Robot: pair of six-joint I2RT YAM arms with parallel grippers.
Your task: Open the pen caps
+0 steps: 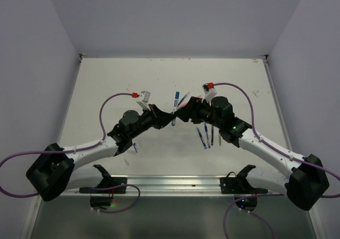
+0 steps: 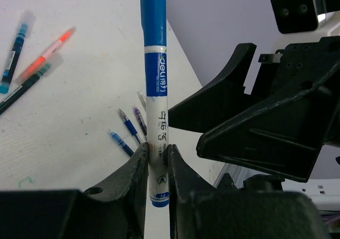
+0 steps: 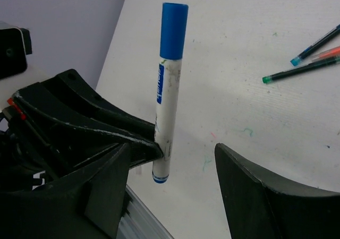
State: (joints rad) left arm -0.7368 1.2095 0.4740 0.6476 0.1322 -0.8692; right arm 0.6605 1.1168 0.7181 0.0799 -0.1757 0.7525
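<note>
Your left claw (image 2: 158, 155) is clamping narrowly on the barrel of a white marker (image 2: 155, 98) and holding it level above the counter (image 2: 79, 143). The blue cap (image 2: 153, 18) is sitting on the marker's back end, well clear of the fingers, and neither claw is touching it.

Your right claw (image 3: 171, 150) is facing the left one with its jaws standing wide apart. In the right wrist view the marker is showing between its two fingers (image 3: 255, 191), closer to the one on the left of that view, with a clear gap to the other. You cannot tell from these views whether the nearer finger is touching the barrel.

Beyond the marker, three thin pens (image 2: 37, 63) are lying close together on the counter: one orange-red, one with a blue end, one dark with a green end. A second group of blue pens (image 2: 127, 130) is lying near the right arm, too small to show whether they are wearing caps.
</note>
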